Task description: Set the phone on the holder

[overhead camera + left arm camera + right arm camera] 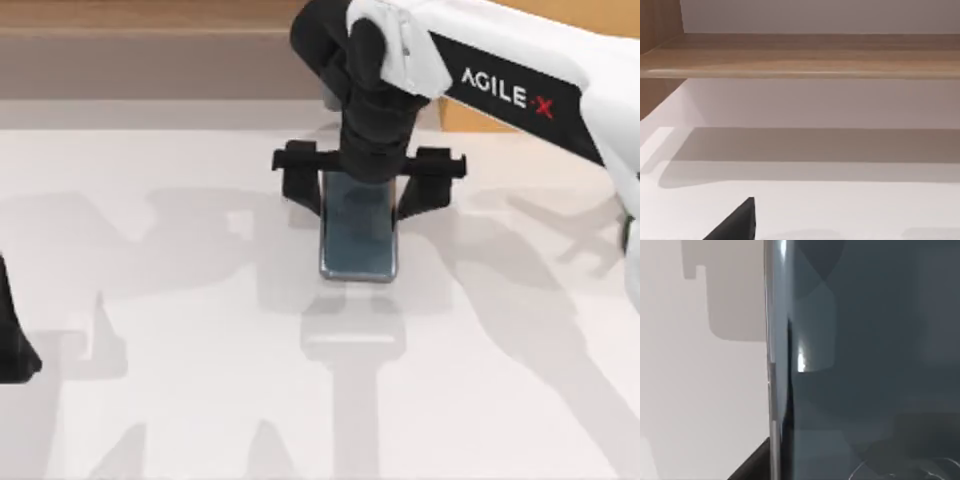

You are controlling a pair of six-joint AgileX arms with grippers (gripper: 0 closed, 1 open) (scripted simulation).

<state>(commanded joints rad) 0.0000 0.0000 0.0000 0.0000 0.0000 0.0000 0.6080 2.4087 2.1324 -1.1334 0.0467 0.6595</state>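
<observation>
Reaching arm: the right arm comes in from the top view's right, with its gripper [372, 185] over the far middle of the table [200, 400].
Right jaws: the black fingers [300, 185] are closed on the phone, one on each side, gripping it.
Phone: the phone [358, 235] is dark blue-grey and shiny, and sits between the fingers, its near end poking out toward the front.
Close look: the right wrist view shows the phone's glossy face and thin silvery rim [771, 390] against the white table.
Left arm: parked at the table's left edge — its gripper [15, 345] is a dark shape there.
</observation>
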